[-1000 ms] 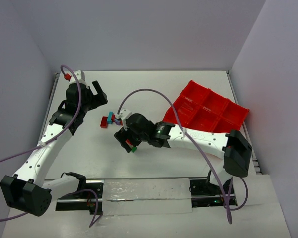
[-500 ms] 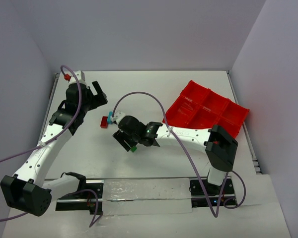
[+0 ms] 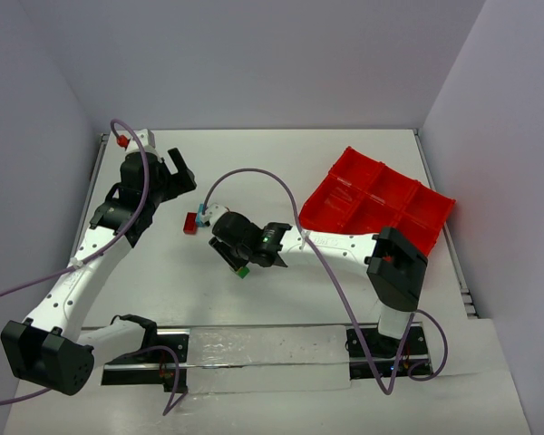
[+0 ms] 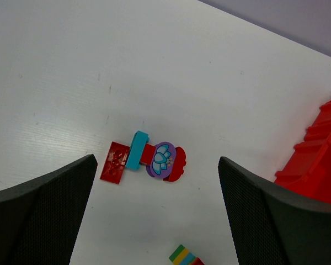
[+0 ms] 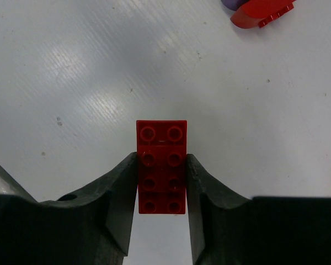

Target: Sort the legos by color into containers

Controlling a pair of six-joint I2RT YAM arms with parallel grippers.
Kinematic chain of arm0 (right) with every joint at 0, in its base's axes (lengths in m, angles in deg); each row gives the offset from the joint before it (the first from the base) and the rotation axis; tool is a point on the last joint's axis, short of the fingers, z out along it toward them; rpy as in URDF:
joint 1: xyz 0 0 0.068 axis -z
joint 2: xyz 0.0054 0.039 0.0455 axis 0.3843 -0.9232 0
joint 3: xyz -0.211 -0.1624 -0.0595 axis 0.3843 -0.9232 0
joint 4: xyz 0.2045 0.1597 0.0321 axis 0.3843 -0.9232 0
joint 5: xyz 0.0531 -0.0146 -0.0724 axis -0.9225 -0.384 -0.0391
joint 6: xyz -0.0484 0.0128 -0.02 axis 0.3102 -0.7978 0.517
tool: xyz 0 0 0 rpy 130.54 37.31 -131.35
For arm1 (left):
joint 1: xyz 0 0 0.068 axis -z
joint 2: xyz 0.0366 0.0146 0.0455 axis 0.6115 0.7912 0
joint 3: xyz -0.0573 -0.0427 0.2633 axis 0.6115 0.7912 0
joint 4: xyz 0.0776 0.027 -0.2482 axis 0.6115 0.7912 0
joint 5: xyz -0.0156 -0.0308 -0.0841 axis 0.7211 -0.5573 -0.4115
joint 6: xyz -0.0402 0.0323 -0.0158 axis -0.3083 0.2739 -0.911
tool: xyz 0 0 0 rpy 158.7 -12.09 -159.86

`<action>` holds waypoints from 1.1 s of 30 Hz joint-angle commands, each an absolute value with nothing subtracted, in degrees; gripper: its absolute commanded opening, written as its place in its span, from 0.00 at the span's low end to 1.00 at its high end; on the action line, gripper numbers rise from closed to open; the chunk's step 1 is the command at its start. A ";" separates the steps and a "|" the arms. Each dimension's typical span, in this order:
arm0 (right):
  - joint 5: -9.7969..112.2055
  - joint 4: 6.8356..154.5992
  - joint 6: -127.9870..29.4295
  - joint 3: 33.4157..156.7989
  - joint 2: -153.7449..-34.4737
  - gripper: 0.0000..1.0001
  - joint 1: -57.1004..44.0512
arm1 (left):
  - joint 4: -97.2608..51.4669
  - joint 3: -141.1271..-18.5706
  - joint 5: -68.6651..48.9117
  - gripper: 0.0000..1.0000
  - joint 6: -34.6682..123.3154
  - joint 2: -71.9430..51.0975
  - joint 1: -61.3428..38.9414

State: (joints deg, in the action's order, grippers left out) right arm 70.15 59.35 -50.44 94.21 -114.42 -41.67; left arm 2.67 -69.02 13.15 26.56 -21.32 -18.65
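Two arms share a white table (image 3: pixel 254 163) that is walled on the left, far and right sides, with open surface across the far middle and along the near strip in front of the bases. Along the right side the red tray (image 3: pixel 344 163) lies turned at an angle, one corner close to the table's right edge, well apart from the loose pieces at centre-left. A small cluster lies there: a flat red plate (image 4: pixel 114 162), a teal brick (image 4: pixel 137 149) across it, and a rounded purple piece (image 4: pixel 161 158) touching them in a row, with bare table all round. A green brick (image 3: pixel 242 271) sits just on the near side of the right wrist. The left arm rises from its near-left base and bends over the far-left part of the table; the left gripper (image 3: pixel 183 170) is spread wide with nothing between its fingers, looking down on the cluster. The right arm stretches leftward low across the middle of the table, elbow by the tray; the right gripper (image 5: pixel 161 161) is closed narrowly on the long sides of a red brick (image 5: pixel 161 138), studs facing the camera. Whether that brick touches the table I cannot tell.
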 commanded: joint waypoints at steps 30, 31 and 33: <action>73.29 59.78 -52.48 94.83 -116.48 0.52 -41.76 | 2.23 -71.25 12.13 0.99 26.84 -23.40 -18.45; 73.35 59.83 -52.51 94.68 -116.48 0.52 -41.77 | 2.26 -71.31 12.01 0.99 26.90 -23.34 -18.45; 73.32 59.96 -52.57 94.45 -116.59 0.52 -41.62 | 2.32 -71.40 12.07 0.99 26.95 -23.25 -18.43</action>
